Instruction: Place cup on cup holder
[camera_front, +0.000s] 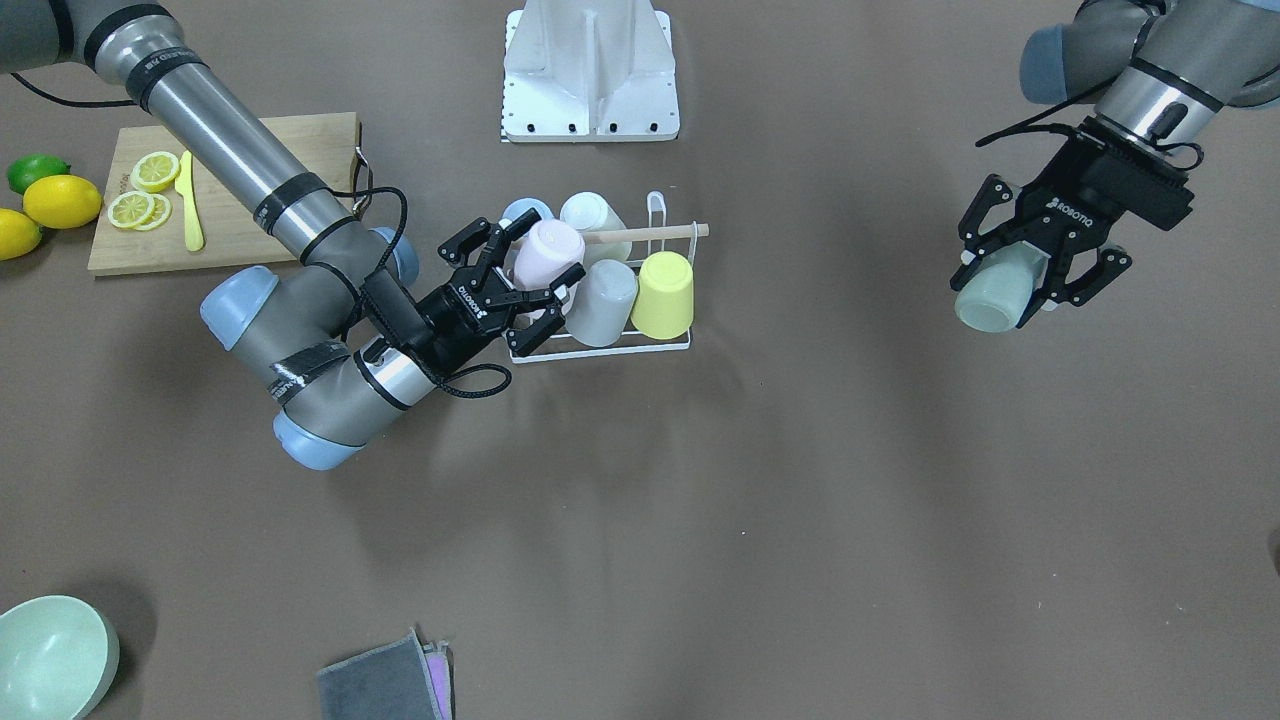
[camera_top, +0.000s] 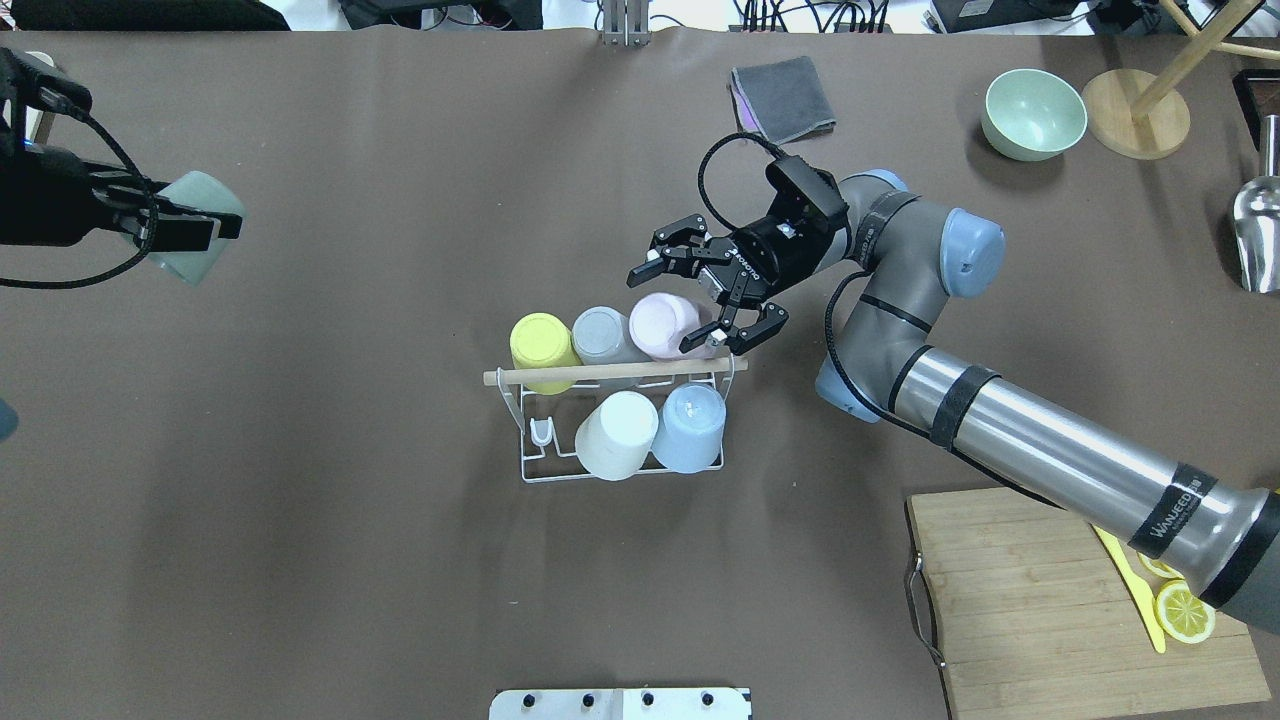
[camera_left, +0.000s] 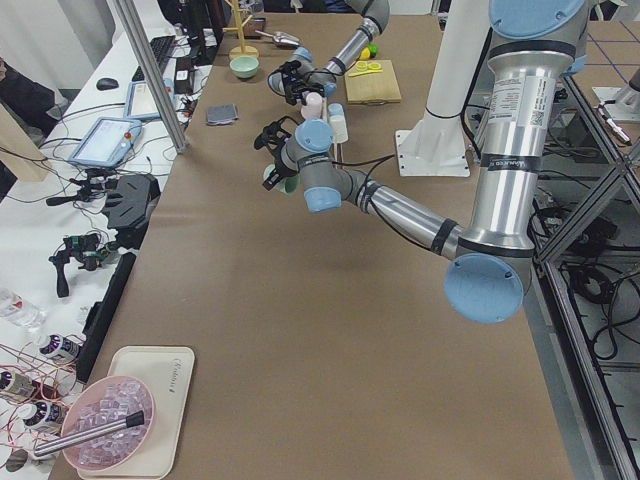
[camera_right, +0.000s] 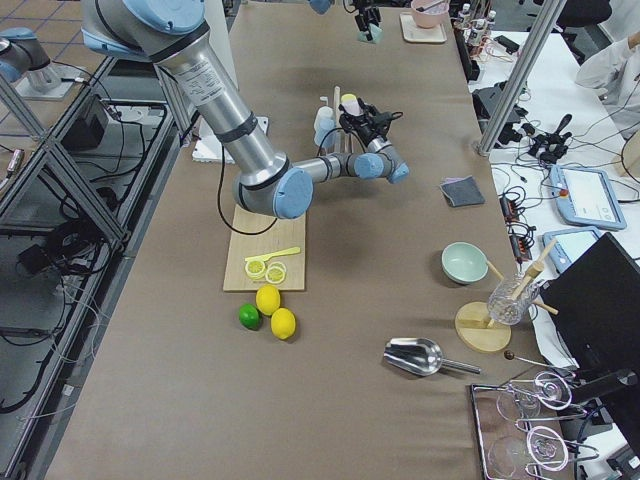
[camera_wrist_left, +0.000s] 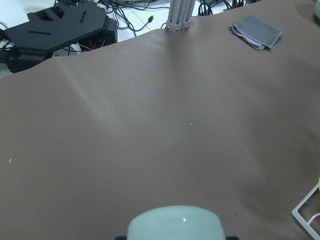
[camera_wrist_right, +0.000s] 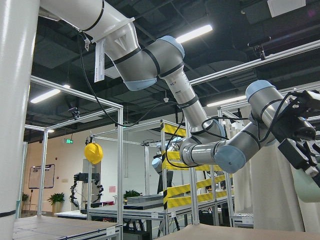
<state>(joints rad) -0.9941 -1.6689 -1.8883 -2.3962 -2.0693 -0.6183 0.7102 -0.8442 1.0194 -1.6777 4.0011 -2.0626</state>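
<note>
Cup holder (camera_top: 540, 432): stands about mid-bench (camera_top: 300, 550), wooden rod (camera_top: 610, 372) across its top.
Cups on holder: five, upturned: yellow (camera_top: 541, 340), grey (camera_top: 601, 335) and pink cup (camera_top: 690, 312) in the row farther from the robot's base, white (camera_top: 612, 434) and blue (camera_top: 690, 427) in the nearer row.
Free place: one bare prong beside the white cup.
Right end effector (camera_top: 665, 312): released, fingers spread either side of the pink cup; contact cannot be told.
Left end effector (camera_front: 1010, 285): clenched on a pale green cup (camera_front: 993, 302), raised over the bench, well apart from the holder.
Progress: judged nearly complete; the green cup is not yet placed, and the bare prong appears to be its place.
</note>
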